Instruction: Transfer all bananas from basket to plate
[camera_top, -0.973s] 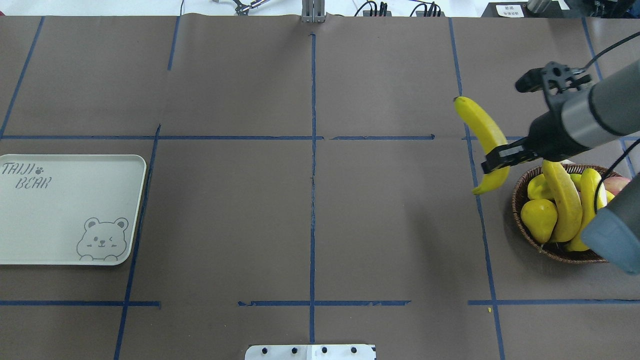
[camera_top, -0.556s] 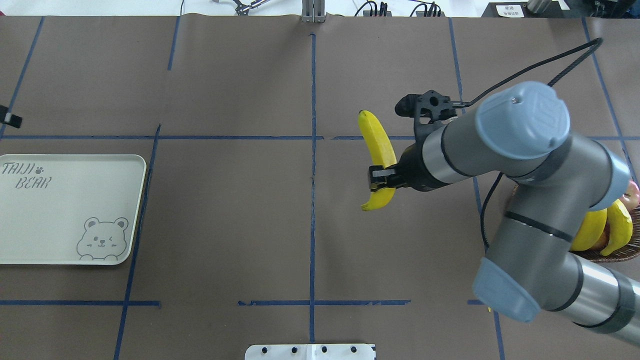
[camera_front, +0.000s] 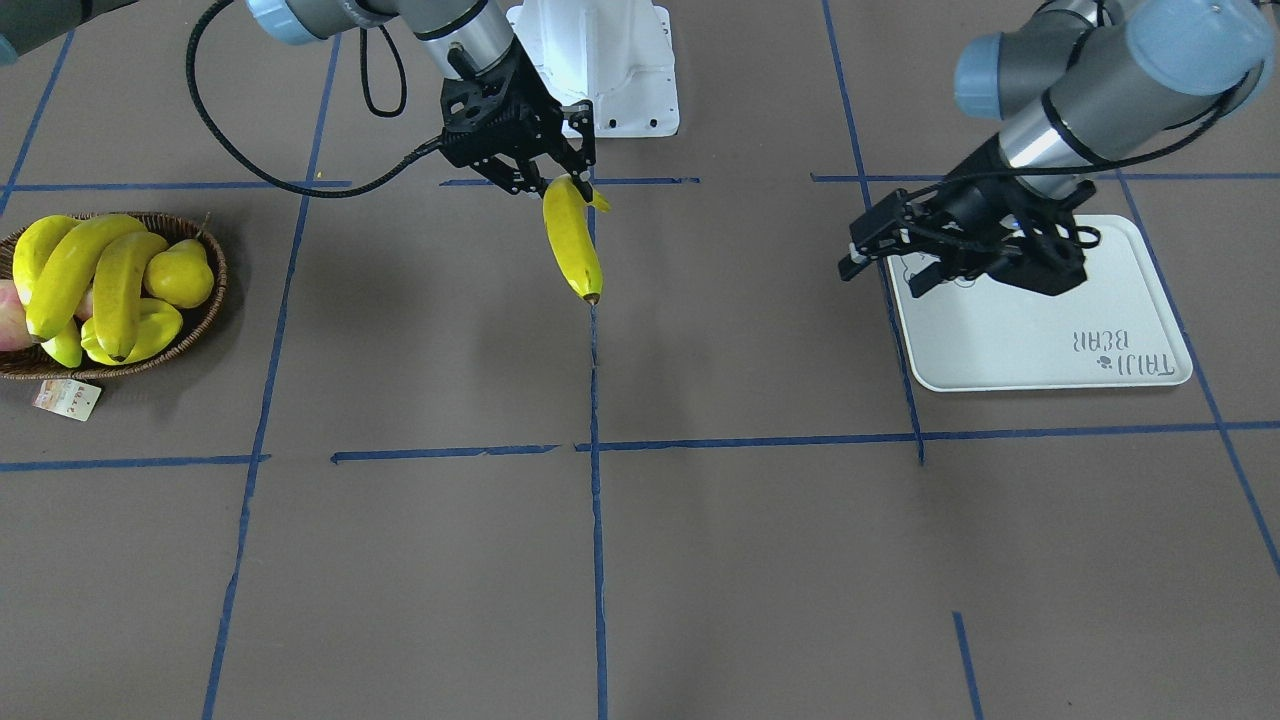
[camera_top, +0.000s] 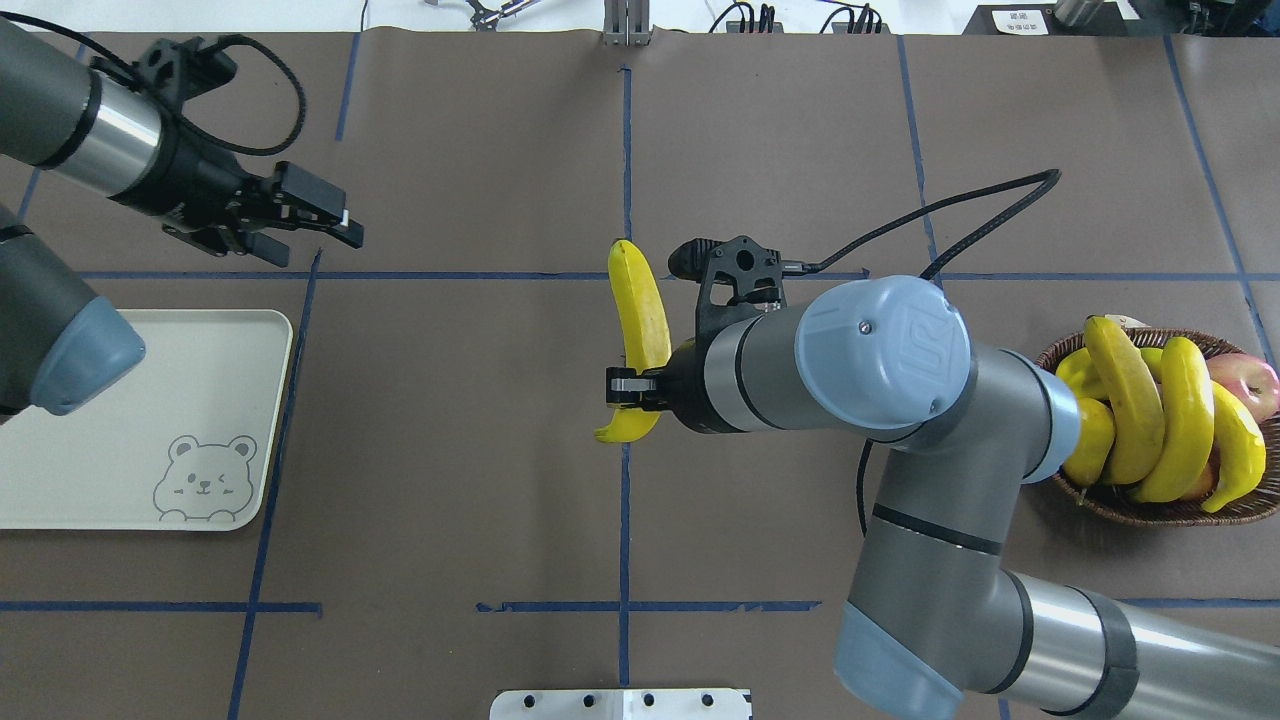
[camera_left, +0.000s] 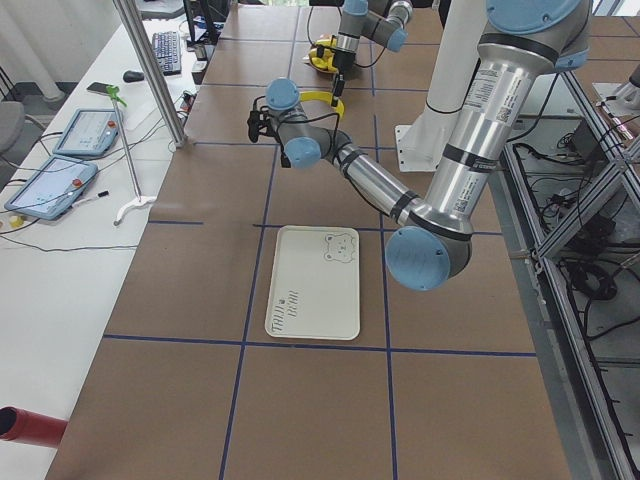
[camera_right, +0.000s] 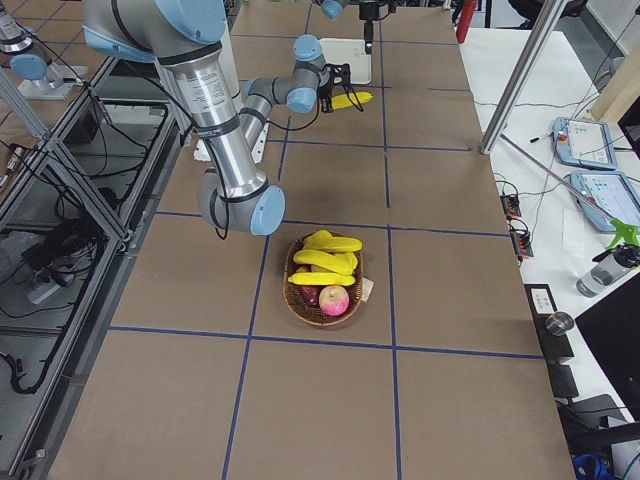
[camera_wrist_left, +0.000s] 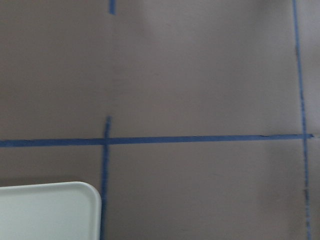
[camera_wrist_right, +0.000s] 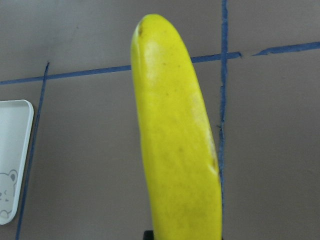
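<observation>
The right arm's jaws are clamped on one banana (camera_top: 640, 300) above the desk (camera_top: 450, 450); the left arm's jaws stand apart near the plate (camera_top: 120, 400).

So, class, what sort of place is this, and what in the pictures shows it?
Probably a robotics lab: a left arm and right arm mounted at a table gridded in blue tape, with control tablets on the side bench.

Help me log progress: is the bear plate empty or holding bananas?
Empty. The plate shows bare from the table's end; the only lifted banana hangs in the right pincer over mid-table.
</observation>
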